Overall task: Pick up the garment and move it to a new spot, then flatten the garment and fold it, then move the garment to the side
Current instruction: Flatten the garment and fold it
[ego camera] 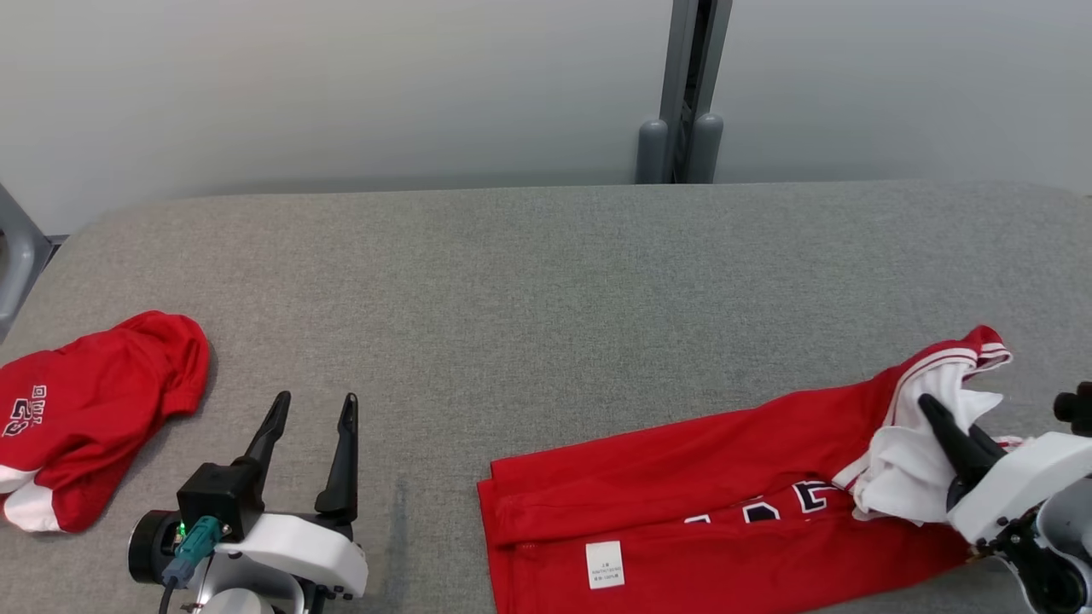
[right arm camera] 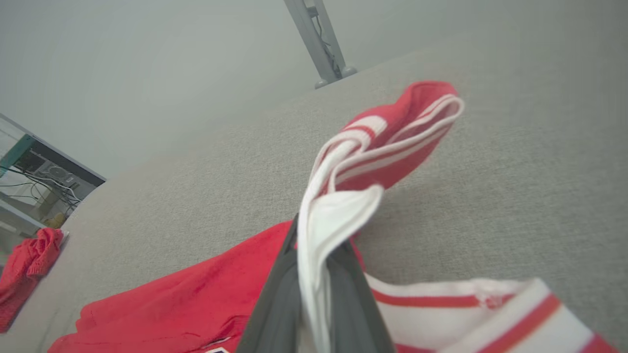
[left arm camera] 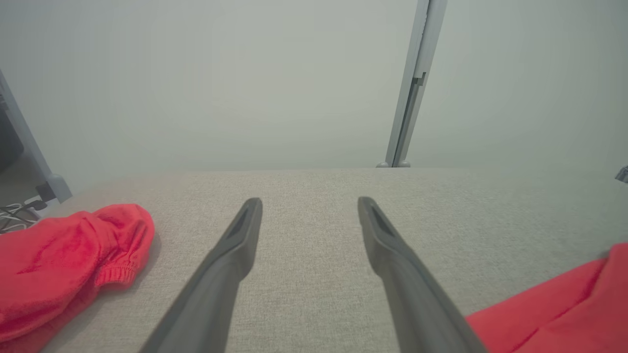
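A red garment (ego camera: 699, 486) with dark lettering, a white label and a red-and-white striped band lies along the near right of the grey table (ego camera: 546, 273). Its white and striped end (right arm camera: 373, 152) is lifted off the table and pinched between the fingers of my right gripper (ego camera: 934, 414), which is shut on it. In the right wrist view the cloth rises from between the two dark fingers (right arm camera: 274, 299). My left gripper (ego camera: 314, 401) rests open at the near left with nothing between its fingers (left arm camera: 240, 235), left of the garment's edge (left arm camera: 564, 309).
A second red garment (ego camera: 85, 409) lies crumpled at the table's left edge, also seen as red cloth (left arm camera: 64, 264) in the left wrist view. A grey post (ego camera: 687, 94) stands behind the table's far edge. Shelving with cables (right arm camera: 34, 181) stands beyond the left end.
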Robot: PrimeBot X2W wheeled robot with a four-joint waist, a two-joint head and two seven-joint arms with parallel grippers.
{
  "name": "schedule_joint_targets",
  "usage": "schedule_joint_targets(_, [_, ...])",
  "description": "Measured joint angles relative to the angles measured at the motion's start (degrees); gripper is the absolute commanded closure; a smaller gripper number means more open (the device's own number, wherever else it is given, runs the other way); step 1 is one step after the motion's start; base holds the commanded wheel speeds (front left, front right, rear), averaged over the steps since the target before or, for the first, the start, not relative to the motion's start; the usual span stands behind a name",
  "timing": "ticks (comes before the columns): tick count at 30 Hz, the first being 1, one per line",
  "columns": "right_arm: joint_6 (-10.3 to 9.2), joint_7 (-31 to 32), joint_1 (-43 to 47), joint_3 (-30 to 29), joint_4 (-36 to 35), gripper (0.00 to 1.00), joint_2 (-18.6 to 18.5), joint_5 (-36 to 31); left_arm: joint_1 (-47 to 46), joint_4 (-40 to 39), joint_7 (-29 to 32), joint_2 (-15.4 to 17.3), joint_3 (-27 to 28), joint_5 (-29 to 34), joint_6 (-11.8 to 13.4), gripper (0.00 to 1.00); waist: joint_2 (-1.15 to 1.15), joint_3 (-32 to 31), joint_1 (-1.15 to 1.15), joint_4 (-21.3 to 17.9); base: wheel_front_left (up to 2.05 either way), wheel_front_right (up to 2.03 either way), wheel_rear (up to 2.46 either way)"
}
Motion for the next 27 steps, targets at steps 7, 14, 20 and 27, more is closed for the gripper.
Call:
schedule_joint_targets(7, [0.00,3.2,3.2,0.7,-7.4,1.00,3.4,1.5,0.5,0.6,0.0,-1.2,0.8,0.6,-0.5,0.00,0.00,-1.6,0.00,-0.4,0.00,0.00,0.00])
schedule_joint_targets(14, [0.00,6.0,6.9,0.5,-10.8,1.00,11.7,0.8,1.2,0.9,0.0,-2.0,1.8,1.2,-1.1,0.00,0.00,-2.4,0.00,-0.1,0.00,0.00,0.00])
schedule_joint_targets(20, [0.00,6.9,8.4,-1.4,-10.8,1.00,21.6,0.8,1.3,1.1,0.0,-2.6,2.3,1.9,-1.7,0.00,0.00,-2.5,0.00,0.5,0.00,0.00,0.00])
schedule_joint_targets(27, [-0.01,7.3,9.3,-2.0,-8.8,1.00,27.3,3.5,1.3,1.7,0.0,-2.9,2.5,2.7,-2.5,0.00,0.00,-1.9,0.00,2.1,0.00,0.00,0.00])
